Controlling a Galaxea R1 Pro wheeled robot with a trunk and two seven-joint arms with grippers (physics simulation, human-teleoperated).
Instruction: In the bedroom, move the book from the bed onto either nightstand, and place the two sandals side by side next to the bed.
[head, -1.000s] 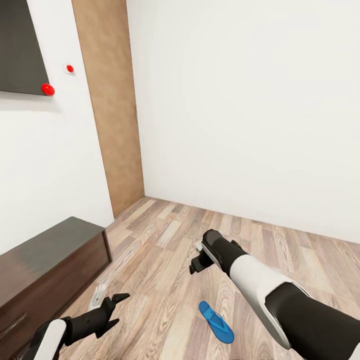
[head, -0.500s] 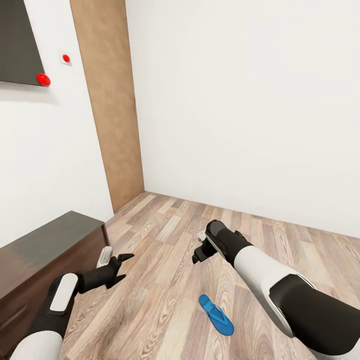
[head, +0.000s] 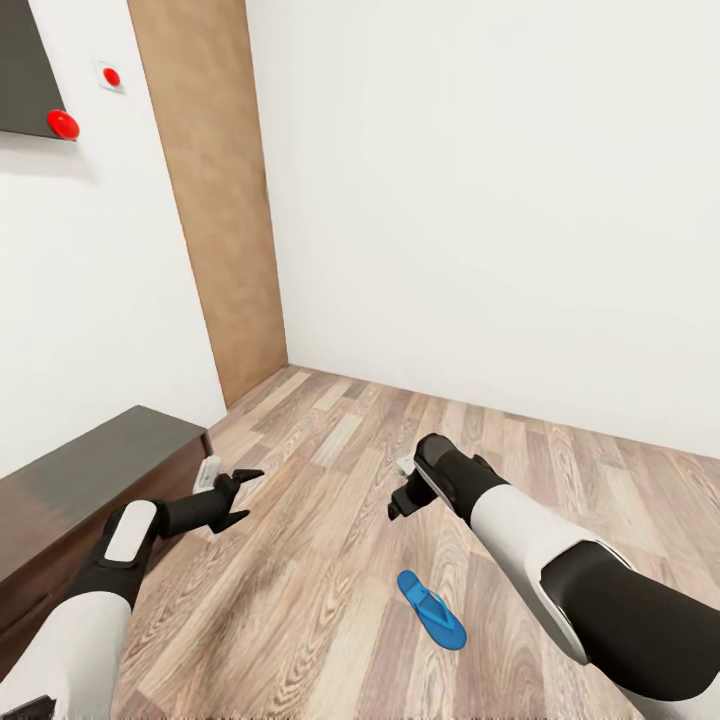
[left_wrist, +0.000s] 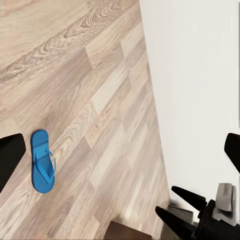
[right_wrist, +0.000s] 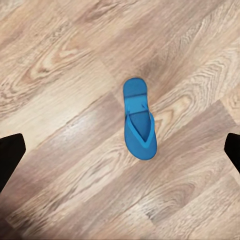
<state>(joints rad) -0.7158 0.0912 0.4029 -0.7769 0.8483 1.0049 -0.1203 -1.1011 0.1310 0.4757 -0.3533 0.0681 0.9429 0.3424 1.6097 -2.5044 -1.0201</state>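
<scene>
left hand (head: 243, 492) hanging over the wood-plank floor (head: 330, 560) with fingers spread and nothing in them, just beside the corner of the dark brown cabinet (head: 90, 480). right hand (head: 400, 500) out over the floor too, fingertips at the edges of the right wrist view set wide apart, nothing held. one blue sandal (head: 431, 610) lying flat on the floor, strap side up, near the right forearm and well apart from the white wall (head: 500, 200), also seen at (right_wrist: 139, 118) and (left_wrist: 42, 160).

Bright, even, sharp renders; soft shadows, no glare.
</scene>
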